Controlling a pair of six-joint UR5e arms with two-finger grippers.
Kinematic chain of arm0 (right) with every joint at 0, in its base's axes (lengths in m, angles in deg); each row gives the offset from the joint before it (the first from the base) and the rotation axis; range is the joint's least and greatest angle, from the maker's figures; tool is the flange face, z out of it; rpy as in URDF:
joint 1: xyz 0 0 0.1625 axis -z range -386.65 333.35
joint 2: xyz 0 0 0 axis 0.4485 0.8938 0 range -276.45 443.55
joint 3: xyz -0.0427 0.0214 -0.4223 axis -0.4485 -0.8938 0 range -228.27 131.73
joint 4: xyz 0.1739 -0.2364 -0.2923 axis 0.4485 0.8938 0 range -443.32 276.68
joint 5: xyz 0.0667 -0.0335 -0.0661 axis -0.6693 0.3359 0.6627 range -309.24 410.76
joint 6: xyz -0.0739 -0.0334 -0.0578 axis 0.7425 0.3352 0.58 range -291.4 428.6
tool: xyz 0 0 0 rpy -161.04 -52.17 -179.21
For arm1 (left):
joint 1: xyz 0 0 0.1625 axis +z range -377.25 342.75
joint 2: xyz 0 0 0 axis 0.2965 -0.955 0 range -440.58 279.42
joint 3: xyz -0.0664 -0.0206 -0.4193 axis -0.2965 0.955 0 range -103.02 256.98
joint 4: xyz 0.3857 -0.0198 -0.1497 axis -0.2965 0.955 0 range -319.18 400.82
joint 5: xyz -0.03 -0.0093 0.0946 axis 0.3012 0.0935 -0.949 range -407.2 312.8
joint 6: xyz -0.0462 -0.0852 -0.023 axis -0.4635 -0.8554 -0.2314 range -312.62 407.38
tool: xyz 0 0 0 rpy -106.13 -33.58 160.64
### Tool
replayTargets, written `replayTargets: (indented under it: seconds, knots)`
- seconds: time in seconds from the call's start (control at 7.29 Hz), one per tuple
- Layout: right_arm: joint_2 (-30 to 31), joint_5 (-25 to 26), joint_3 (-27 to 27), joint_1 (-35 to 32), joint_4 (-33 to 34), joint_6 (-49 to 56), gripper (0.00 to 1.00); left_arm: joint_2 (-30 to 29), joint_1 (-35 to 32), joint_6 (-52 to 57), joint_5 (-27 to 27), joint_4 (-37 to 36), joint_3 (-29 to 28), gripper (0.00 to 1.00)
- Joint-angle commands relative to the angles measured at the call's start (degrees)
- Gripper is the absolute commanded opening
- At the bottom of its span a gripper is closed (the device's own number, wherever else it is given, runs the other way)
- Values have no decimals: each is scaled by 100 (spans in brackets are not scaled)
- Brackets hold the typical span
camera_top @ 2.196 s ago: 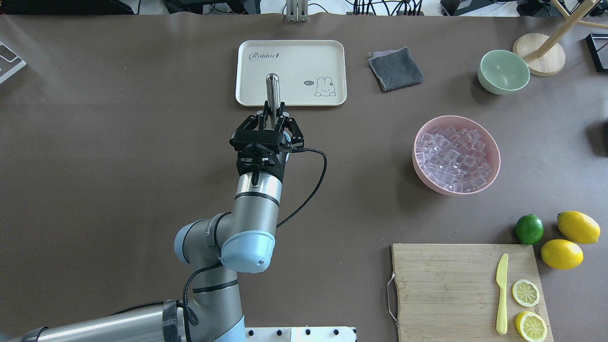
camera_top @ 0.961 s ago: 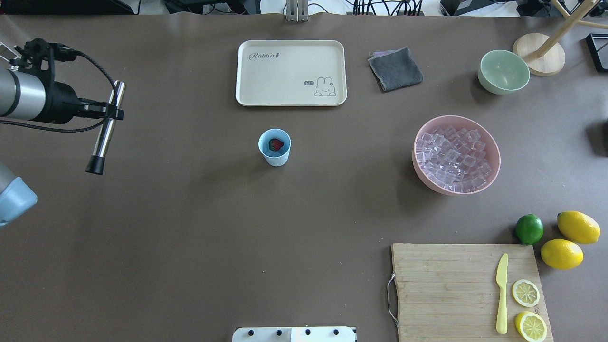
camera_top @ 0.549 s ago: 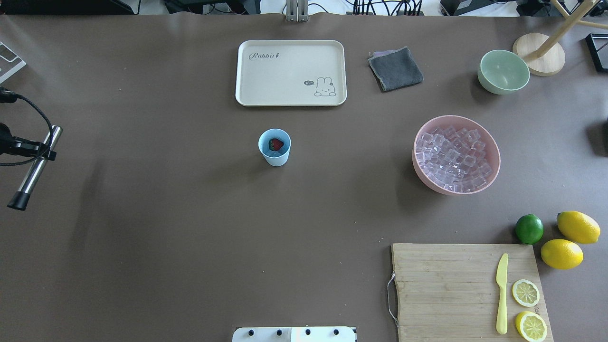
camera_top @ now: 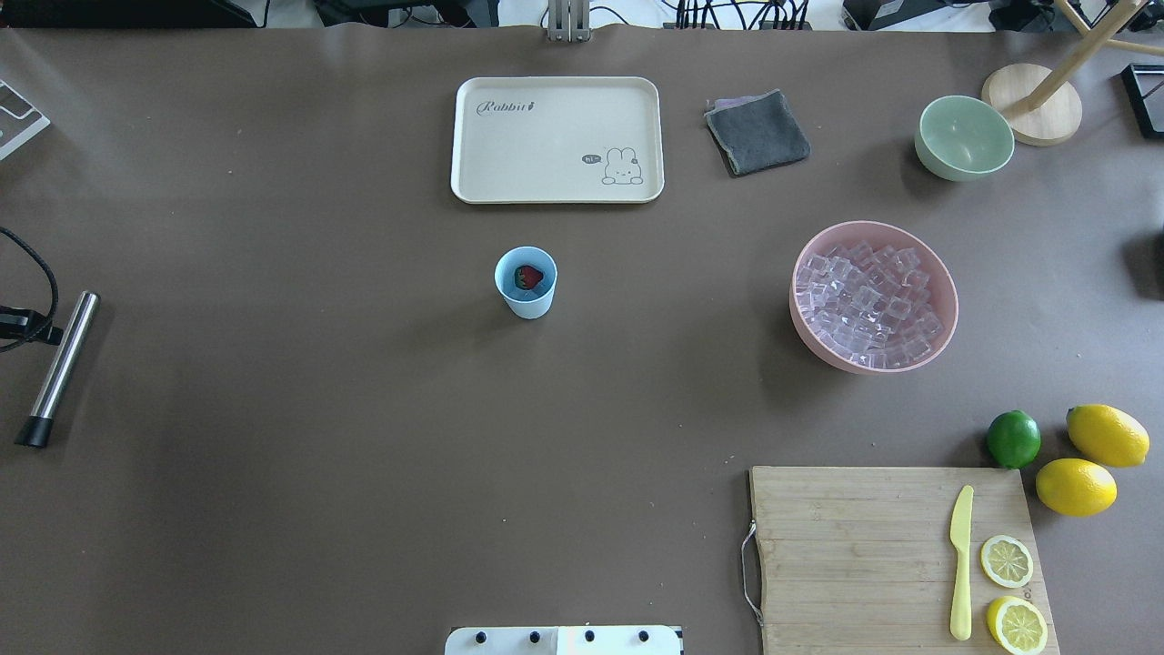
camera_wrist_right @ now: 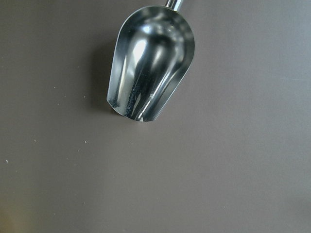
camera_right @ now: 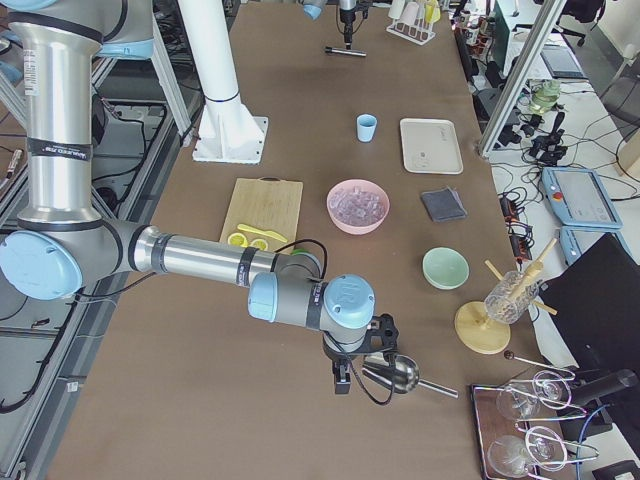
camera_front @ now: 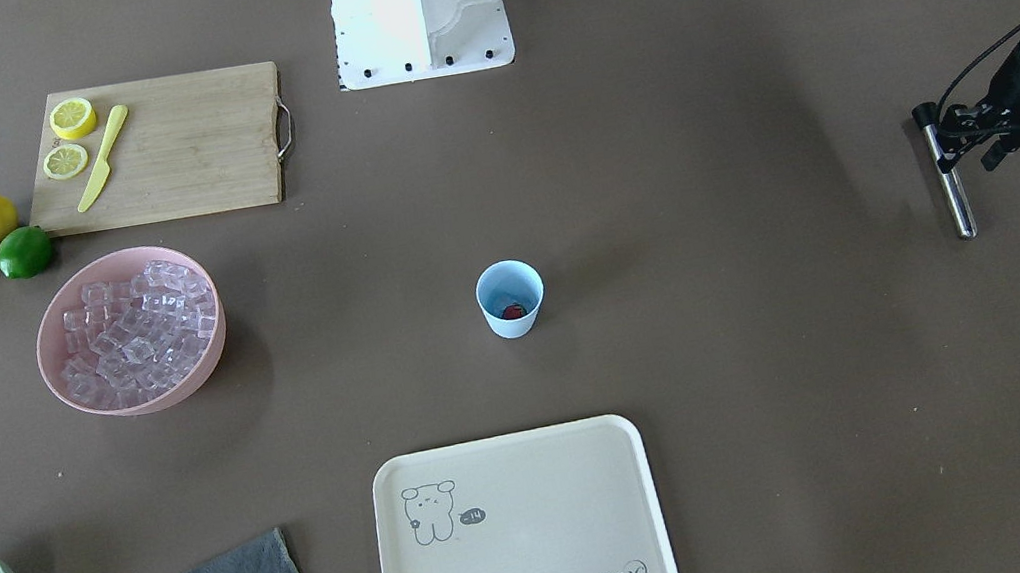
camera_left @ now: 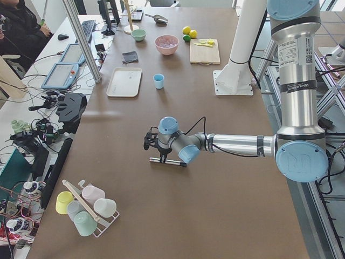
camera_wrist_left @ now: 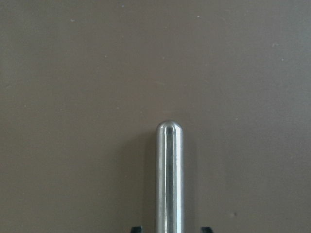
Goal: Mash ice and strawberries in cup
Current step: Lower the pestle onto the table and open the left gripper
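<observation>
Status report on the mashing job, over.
Left hand at the muddler, far left, grip unclear. Right hand by the scoop, grip unclear. Strawberry in upright cup; ice in pink bowl. Nothing between muddler and cup.

Long table (camera_top: 273, 509) w/ dull brown mat cover, even soft light, faint shadows only. Along table's far long side: white side bench (camera_left: 24, 110) w/ tablets (camera_left: 60, 75), cables, misc gear. Alu frame post (camera_left: 81, 40) stands betw. bench & table. Table's opposite side: grey floor (camera_right: 25, 420).
</observation>
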Motion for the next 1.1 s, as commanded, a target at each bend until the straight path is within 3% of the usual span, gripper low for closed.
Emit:
replayTargets:
  seconds: [0.0, 0.14, 0.41, 0.69, 0.82, 0.96]
  knots:
    - [-6, 13, -10, 0, -9, 9, 99, -449, -342, 41, 10, -63, -160, 99]
    - [-6, 5, -10, 0, -9, 18, 99, -800, -806, 581, 245, -753, -152, 99]
    - [20, -4, -10, -9, 9, 9, 99, -1076, -2106, 2381, 1385, -2170, -20, 98]
    - [3, -4, -27, -9, 9, 0, 99, -954, -2960, 2871, 2291, -2665, 285, 99]
    - [3, -39, -28, -9, 9, 0, 99, -231, -3060, 2880, 2217, -2684, 819, 99]
    - [20, -57, -10, -18, 9, 0, 99, -32, -3078, 2880, 2016, -2685, 1094, 99]
